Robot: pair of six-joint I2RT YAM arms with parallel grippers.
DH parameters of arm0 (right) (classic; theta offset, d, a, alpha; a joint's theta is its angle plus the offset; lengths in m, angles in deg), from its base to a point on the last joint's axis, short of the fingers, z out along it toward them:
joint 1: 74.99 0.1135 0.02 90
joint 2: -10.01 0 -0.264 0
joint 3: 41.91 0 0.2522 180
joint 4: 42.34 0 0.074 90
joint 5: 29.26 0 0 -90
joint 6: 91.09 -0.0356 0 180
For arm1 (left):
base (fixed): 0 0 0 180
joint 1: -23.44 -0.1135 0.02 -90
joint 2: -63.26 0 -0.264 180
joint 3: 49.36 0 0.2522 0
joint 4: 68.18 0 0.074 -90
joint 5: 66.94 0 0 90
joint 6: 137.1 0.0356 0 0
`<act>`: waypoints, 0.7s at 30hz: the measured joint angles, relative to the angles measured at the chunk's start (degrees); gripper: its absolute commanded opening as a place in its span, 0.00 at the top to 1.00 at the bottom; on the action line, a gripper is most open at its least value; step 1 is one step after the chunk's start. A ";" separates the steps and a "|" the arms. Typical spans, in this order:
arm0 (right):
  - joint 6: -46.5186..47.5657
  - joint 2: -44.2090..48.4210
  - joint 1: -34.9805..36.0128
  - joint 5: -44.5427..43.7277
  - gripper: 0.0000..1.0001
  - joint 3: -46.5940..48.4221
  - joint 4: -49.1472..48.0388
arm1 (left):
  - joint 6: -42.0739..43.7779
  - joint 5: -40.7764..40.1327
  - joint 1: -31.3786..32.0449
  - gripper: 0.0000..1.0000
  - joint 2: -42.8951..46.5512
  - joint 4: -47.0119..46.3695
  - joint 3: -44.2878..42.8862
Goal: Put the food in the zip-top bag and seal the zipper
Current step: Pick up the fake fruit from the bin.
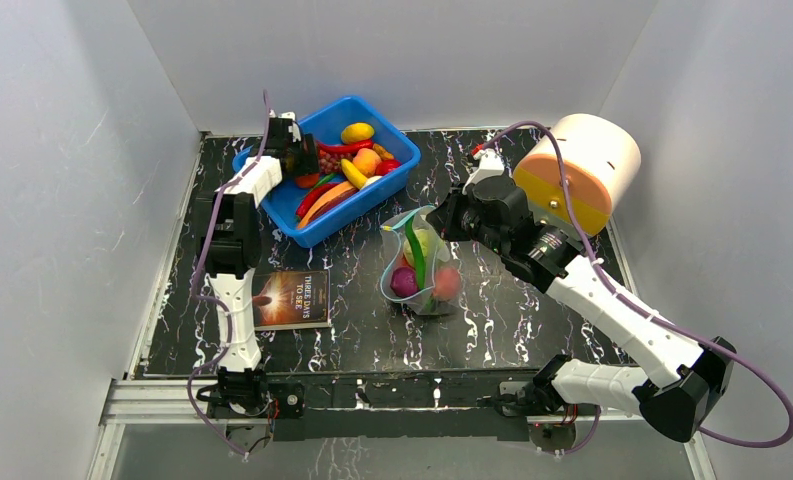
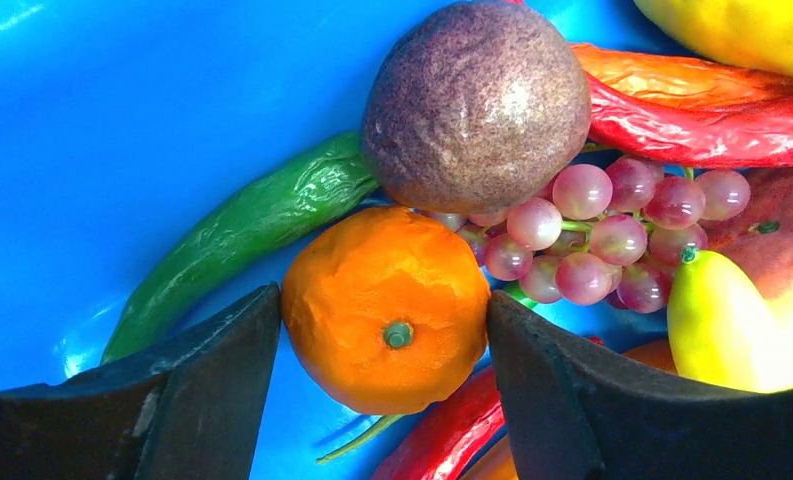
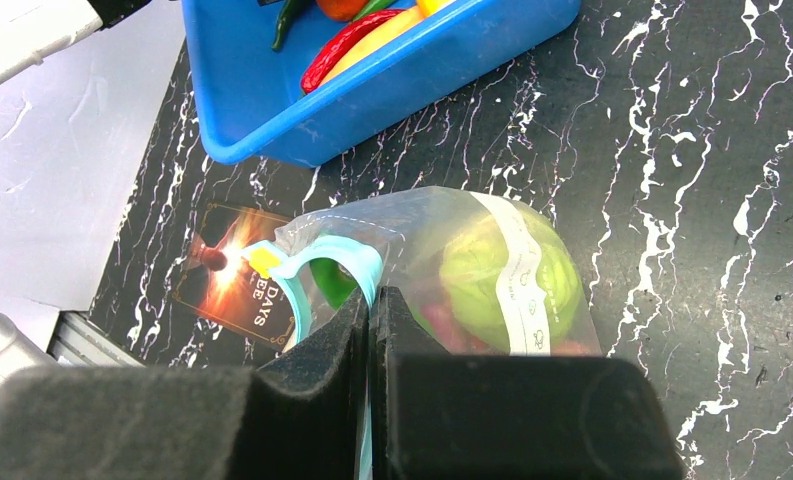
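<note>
The left gripper (image 1: pixel 300 160) reaches down into the blue bin (image 1: pixel 377 195) at the table's (image 1: pixel 512 320) far left. Its jaws are spread, one finger on each side of an orange (image 2: pixel 382 310) that lies on the bin floor. The fingers are right at the orange's sides, but I cannot tell if they touch it. Around the orange lie a green pepper (image 2: pixel 242 235), a brown-purple round fruit (image 2: pixel 477 105), grapes (image 2: pixel 612 240) and a red chilli (image 2: pixel 712 125). A book (image 1: pixel 292 299) lies flat near the front edge.

The bag (image 1: pixel 422 262) sits mid-table, just right of the bin, mouth towards the bin. It holds a cabbage (image 3: pixel 502 265), a bean (image 1: pixel 414 255), an onion (image 1: pixel 404 281) and a peach (image 1: pixel 446 284). Its zipper (image 3: pixel 322 250) curls apart, unsealed. The right gripper (image 3: pixel 372 300) is clenched on the bag's mouth edge at the zipper. A tan-and-orange drum (image 1: pixel 577 170) stands at the far right.
</note>
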 measured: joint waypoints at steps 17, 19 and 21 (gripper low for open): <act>-1.27 0.85 0.00 -0.04 1.00 -0.09 -0.02 | 0.52 1.70 0.00 0.62 0.81 1.88 0.02; -1.38 1.31 0.00 -0.17 1.00 -0.22 0.02 | 0.24 1.86 0.00 0.62 1.70 2.49 0.44; -1.62 1.68 0.00 -0.42 1.00 -0.37 0.00 | -0.13 2.32 0.00 0.62 2.80 2.73 1.05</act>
